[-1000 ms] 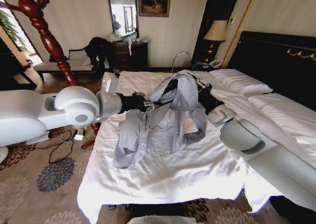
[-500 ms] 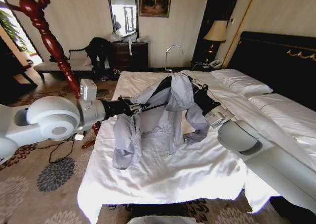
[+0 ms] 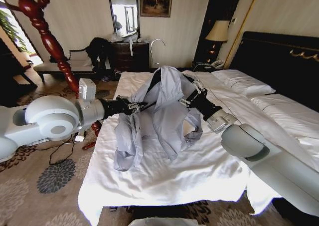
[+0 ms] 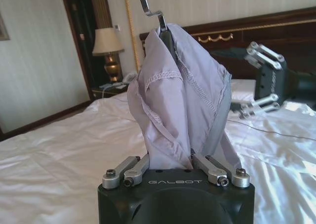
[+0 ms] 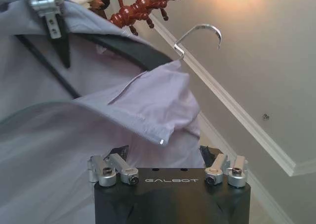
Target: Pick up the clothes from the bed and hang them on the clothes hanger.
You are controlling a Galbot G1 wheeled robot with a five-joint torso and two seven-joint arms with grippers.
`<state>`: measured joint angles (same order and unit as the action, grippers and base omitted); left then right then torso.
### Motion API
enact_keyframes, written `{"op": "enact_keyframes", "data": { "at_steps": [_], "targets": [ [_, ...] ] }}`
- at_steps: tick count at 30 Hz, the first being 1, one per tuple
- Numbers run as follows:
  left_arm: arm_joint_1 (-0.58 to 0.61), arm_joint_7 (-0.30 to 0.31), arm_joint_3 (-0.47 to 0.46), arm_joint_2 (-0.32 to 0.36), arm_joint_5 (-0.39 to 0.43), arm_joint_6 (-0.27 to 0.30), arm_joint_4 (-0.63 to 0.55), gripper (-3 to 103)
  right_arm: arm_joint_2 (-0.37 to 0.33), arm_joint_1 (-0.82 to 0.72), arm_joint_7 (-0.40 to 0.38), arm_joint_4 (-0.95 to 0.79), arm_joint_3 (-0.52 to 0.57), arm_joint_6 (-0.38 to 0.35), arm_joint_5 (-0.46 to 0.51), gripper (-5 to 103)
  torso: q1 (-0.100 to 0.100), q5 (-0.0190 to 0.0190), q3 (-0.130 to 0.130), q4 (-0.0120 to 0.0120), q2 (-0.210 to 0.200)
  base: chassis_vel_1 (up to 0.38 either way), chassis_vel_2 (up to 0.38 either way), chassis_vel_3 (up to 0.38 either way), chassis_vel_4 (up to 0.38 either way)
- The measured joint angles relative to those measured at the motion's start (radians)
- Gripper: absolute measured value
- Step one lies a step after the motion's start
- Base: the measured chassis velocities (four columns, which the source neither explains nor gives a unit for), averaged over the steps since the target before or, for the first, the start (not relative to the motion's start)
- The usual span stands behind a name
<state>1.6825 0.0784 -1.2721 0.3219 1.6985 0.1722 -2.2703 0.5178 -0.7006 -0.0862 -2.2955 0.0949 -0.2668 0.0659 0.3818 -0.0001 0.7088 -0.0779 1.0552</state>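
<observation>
The grey-blue shirt (image 3: 167,106) is held up at the centre of the head view, draped over the black hanger (image 3: 155,79), whose silver hook (image 3: 155,49) stands above the collar. One sleeve and the lower hem trail onto the white sheet of the bed (image 3: 199,171). In the left wrist view the left claw (image 4: 170,162) is closed on the shirt fabric, with one end of the hanger apparently inside that fold. The right claw (image 3: 189,94), at centre right of the head view, is spread wide just beside the shirt and holds nothing. The shirt is judged to be largely threaded onto the hanger, but the right shoulder appears bunched and unsettled; straightening is left to be done. Open sheet lies below the shirt, the bed's near edge is well apart, and the dark-red coat stand (image 3: 47,36) is kept at upper left, clear of both arms.
</observation>
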Motion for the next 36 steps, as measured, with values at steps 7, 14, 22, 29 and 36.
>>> {"op": "enact_keyframes", "data": {
  "at_steps": [7, 14, 22, 29, 36],
  "targets": [
    [-0.062, 0.028, 0.048, -0.109, 0.003, 0.003, -0.006, 19, -0.030, -0.092, -0.068, -0.005, 0.071, 0.008, 0.204, 99, 0.000, -0.0002, 0.000, 0.0001, 0.000, 0.000, 0.000, 0.000, 0.000],
    [-0.094, 0.084, 0.071, -0.231, -0.015, -0.010, -0.023, 19, -0.038, -0.211, -0.204, -0.044, 0.207, -0.033, 0.643, 100, 0.000, 0.0001, 0.000, 0.0001, 0.000, 0.000, 0.000, 0.000, 0.000],
    [-0.100, 0.136, 0.121, -0.531, -0.130, -0.017, -0.140, 19, 0.075, -0.624, -0.255, -0.058, 0.590, -0.061, 0.837, 100, 0.000, -0.0001, 0.000, -0.0002, 0.000, 0.000, 0.000, 0.000, 0.000],
    [-0.038, 0.144, 0.121, -0.717, -0.241, -0.017, -0.228, 19, 0.282, -0.904, -0.158, -0.076, 0.776, 0.019, 0.590, 100, 0.000, 0.0001, 0.000, 0.0004, 0.000, 0.000, 0.000, 0.000, 0.000],
    [-0.020, 0.124, 0.148, -0.807, -0.308, -0.019, -0.228, 19, 0.491, -1.084, -0.066, -0.080, 0.818, 0.117, 0.423, 100, 0.000, 0.0001, 0.000, 0.0001, 0.000, 0.000, 0.000, 0.000, 0.000]
  ]
}}
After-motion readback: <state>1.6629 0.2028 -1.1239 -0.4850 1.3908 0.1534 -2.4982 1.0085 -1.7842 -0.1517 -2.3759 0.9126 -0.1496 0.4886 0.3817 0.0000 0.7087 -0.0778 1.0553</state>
